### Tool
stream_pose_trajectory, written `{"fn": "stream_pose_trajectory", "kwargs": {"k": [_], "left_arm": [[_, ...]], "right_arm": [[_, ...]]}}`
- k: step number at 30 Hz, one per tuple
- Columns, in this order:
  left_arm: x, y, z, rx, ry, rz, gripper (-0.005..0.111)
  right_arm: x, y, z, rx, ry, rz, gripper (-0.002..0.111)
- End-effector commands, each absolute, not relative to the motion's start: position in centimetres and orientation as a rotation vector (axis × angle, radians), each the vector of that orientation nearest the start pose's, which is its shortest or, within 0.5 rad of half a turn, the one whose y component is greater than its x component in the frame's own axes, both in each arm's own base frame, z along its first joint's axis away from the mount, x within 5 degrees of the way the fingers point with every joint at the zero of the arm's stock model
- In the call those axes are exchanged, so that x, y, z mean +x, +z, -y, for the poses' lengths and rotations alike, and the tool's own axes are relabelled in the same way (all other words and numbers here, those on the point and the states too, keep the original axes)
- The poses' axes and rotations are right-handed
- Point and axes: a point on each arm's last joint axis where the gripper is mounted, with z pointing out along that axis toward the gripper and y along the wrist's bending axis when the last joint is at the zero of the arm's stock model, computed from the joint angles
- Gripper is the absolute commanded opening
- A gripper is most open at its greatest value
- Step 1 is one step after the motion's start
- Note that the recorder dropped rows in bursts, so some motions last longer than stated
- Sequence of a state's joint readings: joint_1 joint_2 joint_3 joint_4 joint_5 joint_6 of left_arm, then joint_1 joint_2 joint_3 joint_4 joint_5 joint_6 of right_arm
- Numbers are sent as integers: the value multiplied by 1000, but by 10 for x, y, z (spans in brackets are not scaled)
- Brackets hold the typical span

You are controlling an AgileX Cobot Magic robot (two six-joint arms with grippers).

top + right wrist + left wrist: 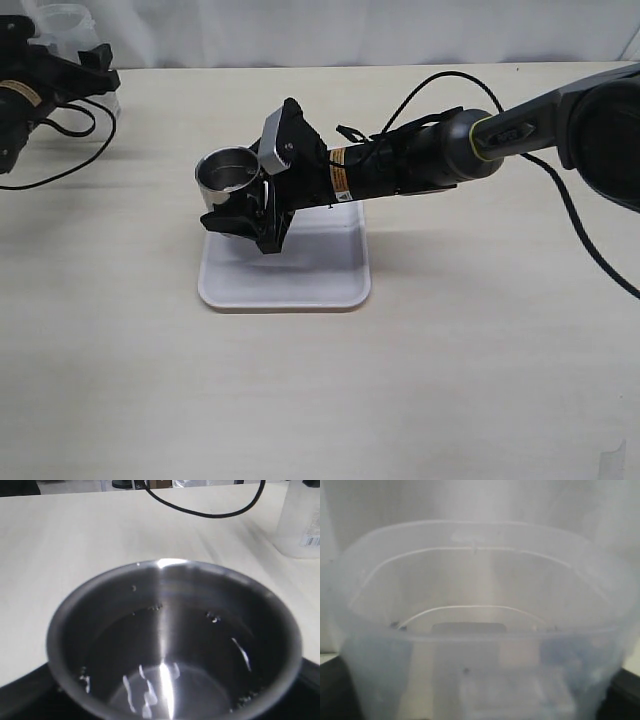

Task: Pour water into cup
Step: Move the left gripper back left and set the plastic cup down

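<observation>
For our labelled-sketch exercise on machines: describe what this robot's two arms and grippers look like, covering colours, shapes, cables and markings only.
The right arm is a dark grey tube with a yellow-green band, a yellow warning label, a silver bracket, black fingers and looping black cables. The left arm is black, with an orange label and a black cable.

A pale beige wood-grain tabletop (450, 380) fills the scene under even light; a plain white backdrop (350, 30) lines its far edge

Black right arm (420, 155): silver bracket (278, 140) just behind its gripper (243, 200), orange-yellow label (338, 180) farther back, perhaps a warning sticker; black cables (440, 78) trail behind.
</observation>
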State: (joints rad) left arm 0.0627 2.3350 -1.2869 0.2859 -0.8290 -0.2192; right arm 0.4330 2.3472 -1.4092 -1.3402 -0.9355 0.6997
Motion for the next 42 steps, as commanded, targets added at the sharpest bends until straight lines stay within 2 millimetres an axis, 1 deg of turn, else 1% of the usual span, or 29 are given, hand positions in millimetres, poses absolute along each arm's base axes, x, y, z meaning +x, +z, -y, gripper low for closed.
{"fn": "stream_pose_trajectory", "kwargs": {"k": [1, 7, 8, 10, 11, 12, 14, 16, 20, 30, 33, 38, 42], "left_arm": [[476, 98, -9, 83, -172, -1693, 0], [476, 97, -10, 86, -166, -1703, 0], [476, 97, -10, 86, -166, -1703, 3], [476, 97, -10, 85, -166, -1705, 23], [476, 97, -10, 86, -165, -1707, 36], [475, 96, -10, 85, -164, -1714, 53], [475, 95, -10, 82, -161, -1726, 81], [475, 94, -10, 81, -158, -1738, 95], [475, 93, -10, 80, -159, -1751, 96], [472, 83, -12, 82, -134, -1865, 96], [465, 87, -11, 86, -141, -1846, 96], [452, 104, -11, 83, -142, -1832, 96], [439, 109, -12, 82, -136, -1852, 96]], "right_arm": [[384, 103, -258, -1311, 923, -1472, 4], [384, 103, -258, -1310, 924, -1473, 4], [384, 103, -258, -1310, 924, -1473, 4], [384, 103, -258, -1310, 924, -1473, 4], [384, 103, -258, -1310, 924, -1473, 4], [384, 103, -258, -1310, 924, -1473, 4], [384, 103, -258, -1310, 924, -1473, 4], [384, 103, -258, -1310, 924, -1473, 4], [384, 103, -258, -1308, 926, -1475, 4], [384, 102, -258, -1314, 926, -1474, 4], [385, 102, -256, -1311, 923, -1476, 4], [387, 102, -253, -1303, 918, -1481, 4], [389, 102, -250, -1298, 914, -1484, 4]]}}
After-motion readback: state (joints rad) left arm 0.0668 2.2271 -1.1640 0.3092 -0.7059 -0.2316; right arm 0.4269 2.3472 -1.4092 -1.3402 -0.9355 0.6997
